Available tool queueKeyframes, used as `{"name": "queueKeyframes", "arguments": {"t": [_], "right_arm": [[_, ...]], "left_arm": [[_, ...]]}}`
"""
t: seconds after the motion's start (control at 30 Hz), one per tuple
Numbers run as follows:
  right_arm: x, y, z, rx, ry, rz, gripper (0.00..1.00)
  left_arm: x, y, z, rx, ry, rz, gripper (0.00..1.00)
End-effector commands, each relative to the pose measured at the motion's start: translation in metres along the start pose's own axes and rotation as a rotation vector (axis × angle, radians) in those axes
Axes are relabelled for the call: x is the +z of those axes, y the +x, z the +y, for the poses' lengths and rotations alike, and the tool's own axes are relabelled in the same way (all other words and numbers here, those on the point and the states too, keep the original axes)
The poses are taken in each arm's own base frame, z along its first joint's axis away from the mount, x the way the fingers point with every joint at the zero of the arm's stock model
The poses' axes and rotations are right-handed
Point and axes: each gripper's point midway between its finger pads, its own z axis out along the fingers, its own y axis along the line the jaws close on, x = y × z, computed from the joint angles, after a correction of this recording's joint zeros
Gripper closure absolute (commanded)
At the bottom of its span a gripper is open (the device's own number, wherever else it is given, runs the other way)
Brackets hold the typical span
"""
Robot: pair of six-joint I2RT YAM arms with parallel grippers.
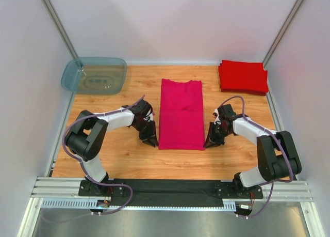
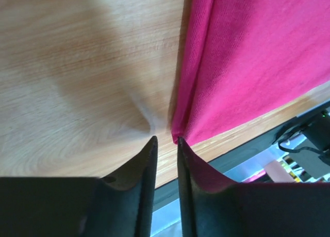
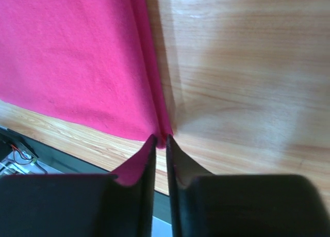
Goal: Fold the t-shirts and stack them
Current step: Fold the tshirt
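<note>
- Since the magenta t-shirt [image 1: 180, 114] lies as a long folded strip in the middle of the surface [image 1: 124, 154], its near corners are the weak spot. A shallow pinch there could catch only the top layer, and the fold would likely peel open on lifting.
- At the left gripper [image 2: 166, 140] the jaws are released and slightly parted, with their tips just beside the near-left corner and no cloth between them. Closing from there may miss the hem.
- At the right gripper [image 3: 161, 138] the jaws are almost together with the near-right corner at their mouth. I cannot tell whether it is pinched.
- A hold on one side only would probably skew the strip.
- A crooked fold would sit badly on the red t-shirts [image 1: 243, 76] stacked at the far right.
- The blue tub [image 1: 95, 75], far left and well apart, poses little risk.
</note>
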Motion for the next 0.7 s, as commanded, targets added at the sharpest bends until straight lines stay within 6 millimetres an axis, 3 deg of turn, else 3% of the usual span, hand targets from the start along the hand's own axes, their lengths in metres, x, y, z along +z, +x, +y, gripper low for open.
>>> {"name": "queueKeyframes", "arguments": {"t": [0.0, 0.13, 0.27, 0.47, 0.67], "right_arm": [[-0.014, -0.009, 0.006, -0.004, 0.020, -0.036, 0.82], [-0.020, -0.008, 0.013, 0.009, -0.002, -0.038, 0.72], [-0.015, -0.002, 0.013, 0.022, -0.018, -0.002, 0.70], [-0.004, 0.005, 0.009, 0.036, -0.027, 0.030, 0.69], [0.007, 0.005, 0.001, 0.048, -0.002, 0.048, 0.70]], "left_arm": [[-0.015, -0.006, -0.006, 0.033, -0.036, -0.026, 0.68], [-0.022, -0.006, -0.016, 0.040, 0.005, -0.032, 0.63], [-0.019, -0.002, -0.026, 0.030, 0.077, -0.007, 0.62], [-0.004, 0.005, -0.026, 0.001, 0.119, 0.026, 0.60], [0.013, 0.005, -0.013, -0.029, 0.078, 0.057, 0.61]]}}
